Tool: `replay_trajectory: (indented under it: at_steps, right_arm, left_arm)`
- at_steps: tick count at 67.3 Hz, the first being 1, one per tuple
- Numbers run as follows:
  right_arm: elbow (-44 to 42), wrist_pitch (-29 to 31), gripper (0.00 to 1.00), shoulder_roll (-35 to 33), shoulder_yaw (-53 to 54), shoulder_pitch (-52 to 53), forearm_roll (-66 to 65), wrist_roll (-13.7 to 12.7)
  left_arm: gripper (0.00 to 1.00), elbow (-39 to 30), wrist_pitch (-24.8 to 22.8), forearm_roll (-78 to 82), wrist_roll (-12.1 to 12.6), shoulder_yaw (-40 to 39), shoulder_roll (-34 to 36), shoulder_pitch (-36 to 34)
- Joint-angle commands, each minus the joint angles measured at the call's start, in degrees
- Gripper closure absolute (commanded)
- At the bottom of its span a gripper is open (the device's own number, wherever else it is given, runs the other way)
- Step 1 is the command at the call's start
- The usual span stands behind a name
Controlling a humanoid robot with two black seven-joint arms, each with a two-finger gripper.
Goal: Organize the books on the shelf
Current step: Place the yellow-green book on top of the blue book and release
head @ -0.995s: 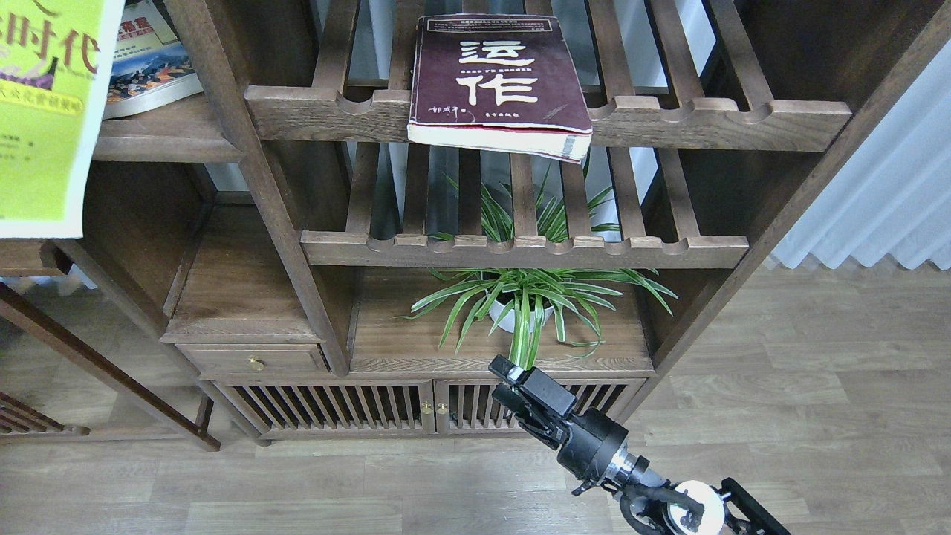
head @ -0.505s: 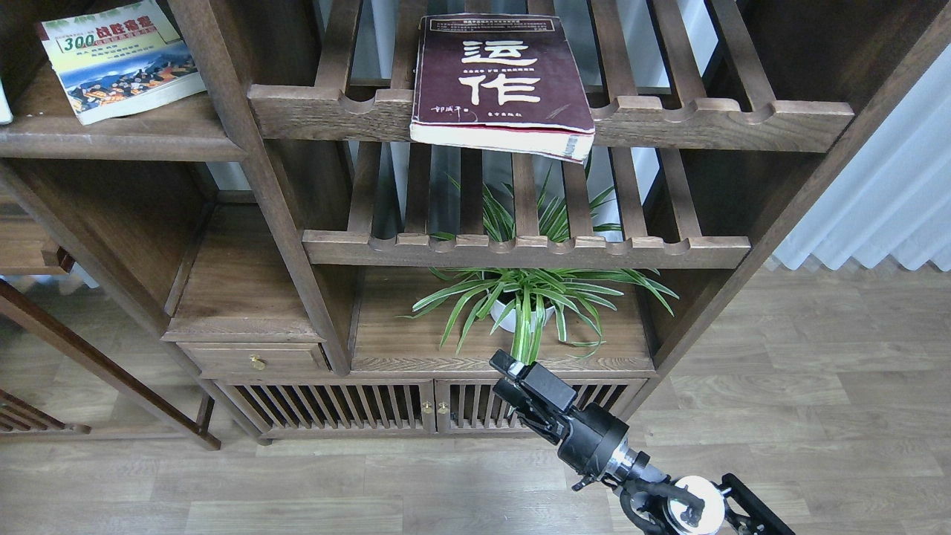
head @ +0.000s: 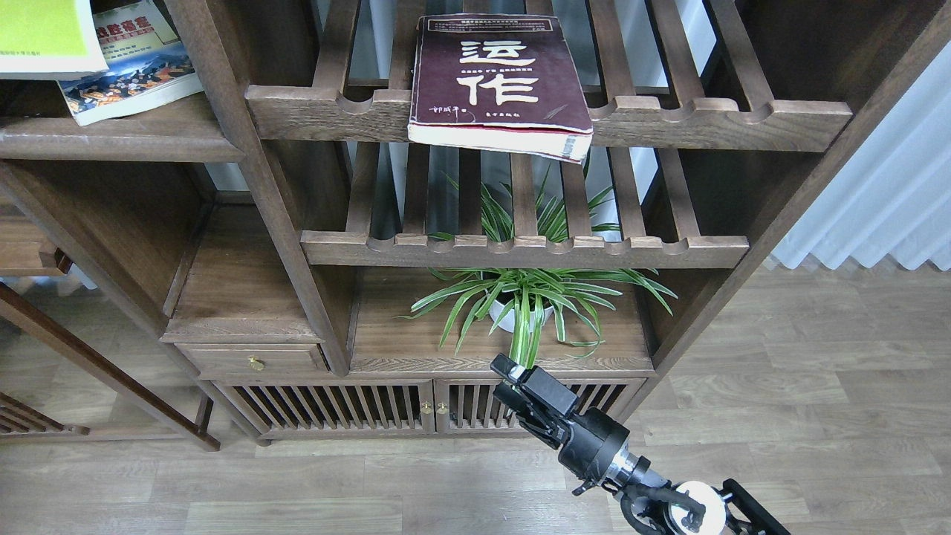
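The thick maroon book (head: 498, 82) with big white characters lies flat on the upper slatted rack, its front edge overhanging the rail. The "300" book (head: 130, 74) lies on the solid dark-brown shelf (head: 126, 140) at the upper left. The yellow-green, white-edged book (head: 44, 33) shows at the top-left corner, covering part of the "300" book; I cannot tell what holds it. My left gripper is out of view. My right gripper (head: 502, 379) is low in front of the cabinet doors, slightly open and empty, far below the books.
A potted spider plant (head: 527, 305) stands on the lower board just above my right gripper. A second slatted rack (head: 520, 249) sits under the maroon book. A small drawer (head: 256, 360) is at the lower left. A white curtain (head: 884, 200) hangs at the right, over wood floor.
The yellow-green book filled the left edge a second ago, was nearly out of view half a second ago, and now lies over the "300" book at the top left. My right gripper barely moved.
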Motion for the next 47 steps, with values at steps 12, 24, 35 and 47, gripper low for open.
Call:
replay_trajectory:
  at_steps: [12, 24, 35, 47]
  right_arm:
    - [-0.10, 0.00, 0.01, 0.00, -0.06, -0.28, 0.00, 0.01]
    - [-0.01, 0.00, 0.01, 0.00, -0.06, -0.45, 0.00, 0.01]
    - [-0.01, 0.00, 0.01, 0.00, -0.14, -0.81, 0.00, -0.08]
    - [-0.01, 0.00, 0.01, 0.00, -0.23, -0.81, 0.00, -0.08]
  left_arm:
    - [0.80, 8.81, -0.01, -0.07, 0.00, 0.20, -7.32, -3.36]
    - [0.31, 9.17, -0.01, -0.07, 0.00, 0.11, -8.20, -3.98]
    - [0.05, 9.08, -0.01, -0.15, 0.00, 0.11, -7.59, -6.00]
    - [0.01, 6.01, -0.01, -0.68, 0.00, -0.86, -5.40, -6.53]
